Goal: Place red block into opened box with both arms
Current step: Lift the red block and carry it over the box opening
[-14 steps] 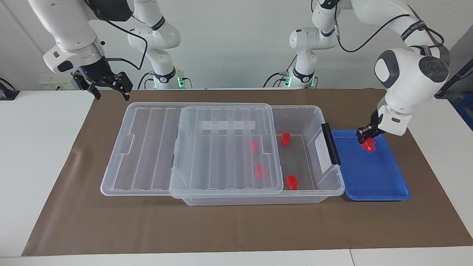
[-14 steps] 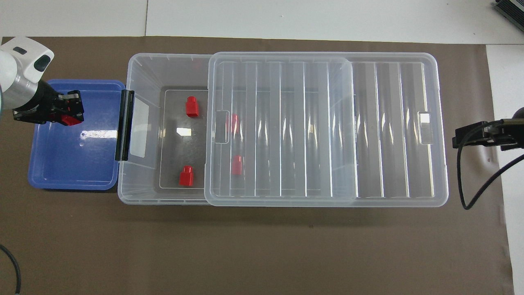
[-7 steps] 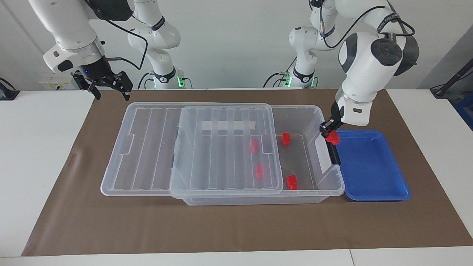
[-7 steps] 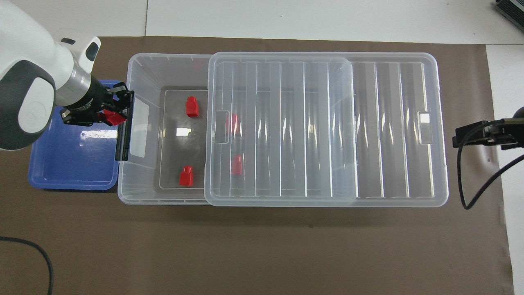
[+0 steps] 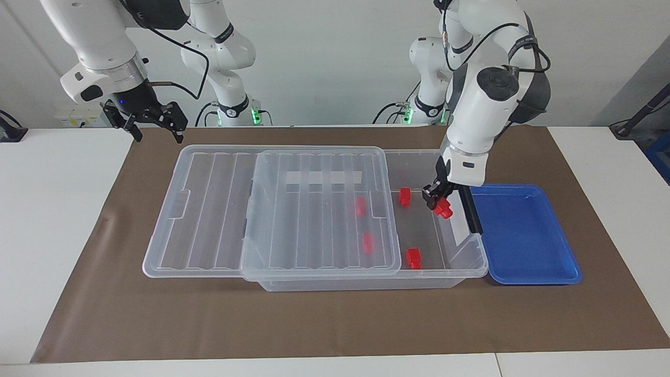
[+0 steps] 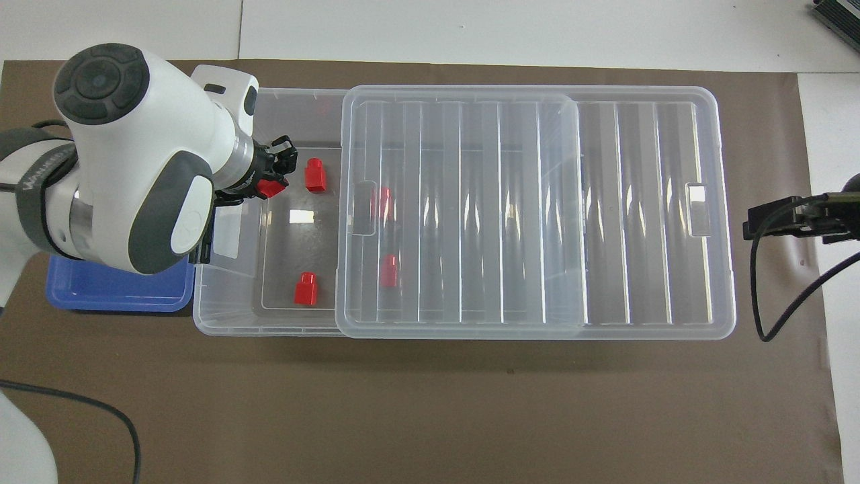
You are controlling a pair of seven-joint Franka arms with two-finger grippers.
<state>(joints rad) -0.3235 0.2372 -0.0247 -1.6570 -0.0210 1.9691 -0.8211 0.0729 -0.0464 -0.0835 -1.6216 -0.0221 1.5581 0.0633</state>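
My left gripper (image 5: pixel 438 201) (image 6: pixel 272 181) is shut on a red block (image 5: pixel 444 208) (image 6: pixel 271 189) and hangs over the uncovered end of the clear box (image 5: pixel 473 268) (image 6: pixel 228 321), just inside its black handle. The block is off the floor. The ribbed lid (image 5: pixel 319 209) (image 6: pixel 463 208) is slid toward the right arm's end, leaving the left arm's end of the box uncovered. Several red blocks lie on the box floor: two in the uncovered part (image 5: pixel 404 196) (image 5: pixel 413 257), two under the lid (image 5: pixel 360 206) (image 5: pixel 368 243). My right gripper (image 5: pixel 158 133) (image 6: pixel 772 222) waits open over the mat's edge.
A shallow blue tray (image 5: pixel 523 235) (image 6: pixel 114 292) sits against the box's handle end, toward the left arm's end of the table, with nothing in it. A brown mat (image 5: pixel 335 319) covers the table under everything. A black cable (image 6: pixel 759 289) hangs from the right arm.
The left gripper has lifted the red block out of the blue tray and carried it over the box's handle to above the uncovered end. The right arm has not moved.
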